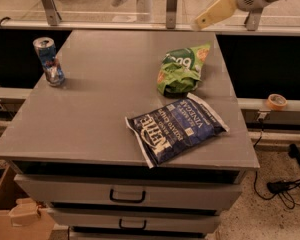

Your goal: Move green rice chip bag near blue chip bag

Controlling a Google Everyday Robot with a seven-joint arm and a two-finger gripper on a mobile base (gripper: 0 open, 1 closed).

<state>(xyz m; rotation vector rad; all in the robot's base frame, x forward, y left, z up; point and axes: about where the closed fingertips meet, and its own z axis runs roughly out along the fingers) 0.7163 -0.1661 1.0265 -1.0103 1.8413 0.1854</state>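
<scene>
Green rice chip bag (pixel 182 69) just beside blue chip bag (pixel 176 129); gripper (pixel 200 21) high above table (pixel 100 109) far-right edge, empty, open-or-closed unclear.

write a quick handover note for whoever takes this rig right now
The gripper hangs above the far right edge of the table, touching neither bag.
The green chip bag lies on the table just behind the far end of the blue chip bag, so close they may touch.
The blue chip bag lies flat at the front right.
Done: the green bag looks placed near the blue one.
Left: probably only confirming that and parking the arm.
The can stands at the far left, out of the way.
</scene>
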